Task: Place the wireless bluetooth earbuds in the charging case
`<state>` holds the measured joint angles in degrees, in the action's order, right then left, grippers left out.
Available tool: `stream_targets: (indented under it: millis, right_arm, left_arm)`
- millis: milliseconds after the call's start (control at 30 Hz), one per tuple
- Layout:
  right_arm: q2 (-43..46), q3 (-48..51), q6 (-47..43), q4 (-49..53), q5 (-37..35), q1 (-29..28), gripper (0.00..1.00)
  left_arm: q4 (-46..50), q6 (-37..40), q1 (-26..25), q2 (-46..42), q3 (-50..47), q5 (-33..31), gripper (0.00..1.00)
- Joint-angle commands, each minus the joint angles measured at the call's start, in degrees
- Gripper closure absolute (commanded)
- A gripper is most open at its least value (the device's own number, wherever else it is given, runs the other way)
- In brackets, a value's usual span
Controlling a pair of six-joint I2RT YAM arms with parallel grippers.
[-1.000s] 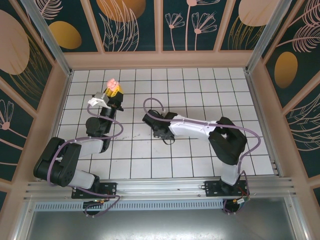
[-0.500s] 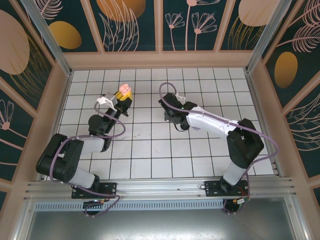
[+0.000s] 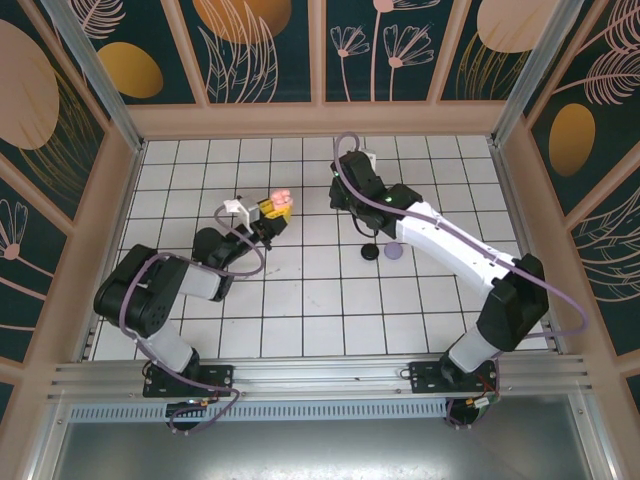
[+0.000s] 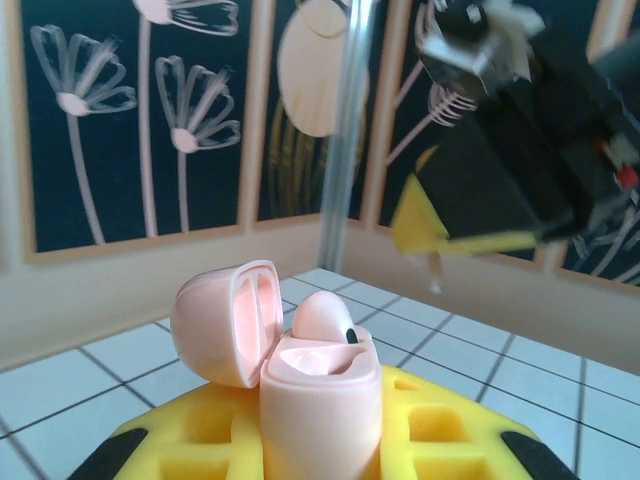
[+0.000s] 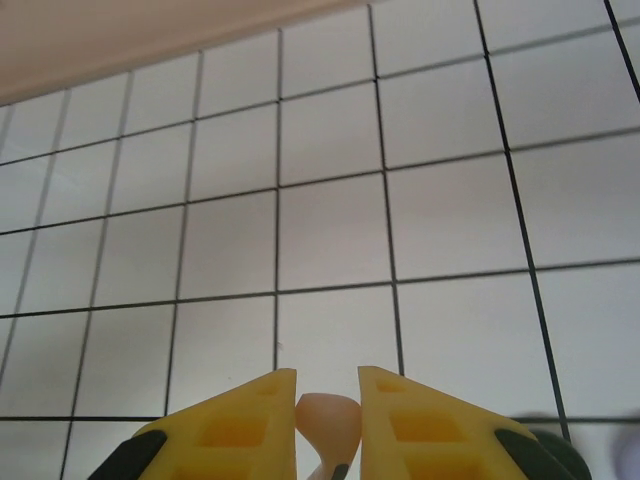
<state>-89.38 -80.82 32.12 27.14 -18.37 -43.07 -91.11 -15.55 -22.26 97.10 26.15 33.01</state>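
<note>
Pink earbud (image 5: 328,422) in right pincer (image 5: 326,392), head outward

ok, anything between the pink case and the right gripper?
No. In the top view the stretch is bare tiles from the pink case, held in the left gripper, to the right gripper, which pinches a pink earbud.

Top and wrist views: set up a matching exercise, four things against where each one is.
Things:
1. pink case
2. pink bud, out of its case
3. black case
4. lavender case

Places:
A. on the tiles, right one of a pair
B. pinched between the right fingers
C. held in the left fingers, lid open
D. on the tiles, left one of a pair

Pairs: 1-C, 2-B, 3-D, 4-A.
</note>
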Motion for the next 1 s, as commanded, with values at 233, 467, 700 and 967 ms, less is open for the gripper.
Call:
stream_targets:
  millis: [233,467,700,967]
  right_arm:
    - [6.6,-2.0,-10.4,-6.2,0.3,-4.1,0.81]
    - [10.3,0.1,-16.4,-10.3,0.2,-6.9,0.81]
    - [12.2,1.9,-21.6,-13.2,1.8,-8.1,0.81]
    - [12.2,3.4,-23.5,-13.9,2.0,-8.9,0.81]
  left_arm:
    - [-3.2,3.7,-3.8,6.6,9.1,8.8,1.00]
    - [4.5,11.6,-4.5,5.8,14.0,12.0,1.00]
    - [9.7,16.4,-4.7,5.2,17.7,14.5,1.00]
    - [7.9,15.4,-4.9,5.1,18.8,15.7,1.00]
